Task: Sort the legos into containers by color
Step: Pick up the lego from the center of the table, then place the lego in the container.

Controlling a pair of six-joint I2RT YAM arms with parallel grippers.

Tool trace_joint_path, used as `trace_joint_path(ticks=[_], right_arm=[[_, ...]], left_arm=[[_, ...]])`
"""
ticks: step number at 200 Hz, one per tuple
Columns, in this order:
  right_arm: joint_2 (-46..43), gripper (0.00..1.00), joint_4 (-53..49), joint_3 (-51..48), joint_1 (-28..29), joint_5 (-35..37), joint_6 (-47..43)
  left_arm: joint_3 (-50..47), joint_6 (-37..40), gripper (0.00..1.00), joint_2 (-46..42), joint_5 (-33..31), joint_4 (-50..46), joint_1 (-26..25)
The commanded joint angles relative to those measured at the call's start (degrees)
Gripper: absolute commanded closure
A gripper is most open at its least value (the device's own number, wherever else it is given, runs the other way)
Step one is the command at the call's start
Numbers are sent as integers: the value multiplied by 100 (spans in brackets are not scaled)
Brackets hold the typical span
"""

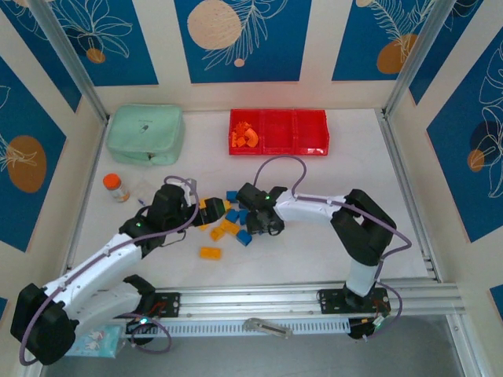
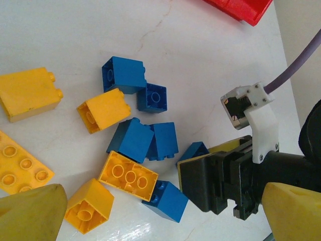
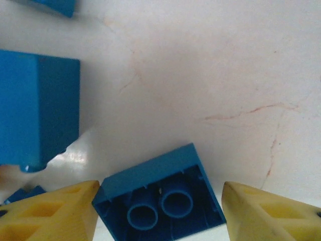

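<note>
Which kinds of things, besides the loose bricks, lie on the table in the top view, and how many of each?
red bin compartments: 3
mint green pouch: 1
orange-capped bottle: 1
Total: 5

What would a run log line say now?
right gripper: open, straddling blue lego | left gripper: open above pile | orange legos: left bin, containers

The legos (image 2: 135, 141) are blue, yellow and orange. The containers (image 1: 310, 132) are bright red, the pouch (image 1: 146, 133) mint green, the counter (image 1: 330, 188) white.
</note>
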Motion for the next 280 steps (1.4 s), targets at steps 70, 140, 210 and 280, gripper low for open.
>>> trace_joint_path(ticks=[70, 140, 210, 280], right_arm=[[63, 55, 6, 85, -171, 157, -395], [-451, 56, 51, 476, -831, 242, -918], [562, 56, 651, 2234, -2097, 288, -1771], [2495, 52, 695, 4726, -2876, 184, -2257]], left_arm=[[10, 27, 1, 107, -132, 74, -43], [371, 146, 1, 371, -278, 170, -18], [1073, 292, 1, 1137, -221, 362, 301], [1489, 458, 1, 1703, -271, 552, 628]])
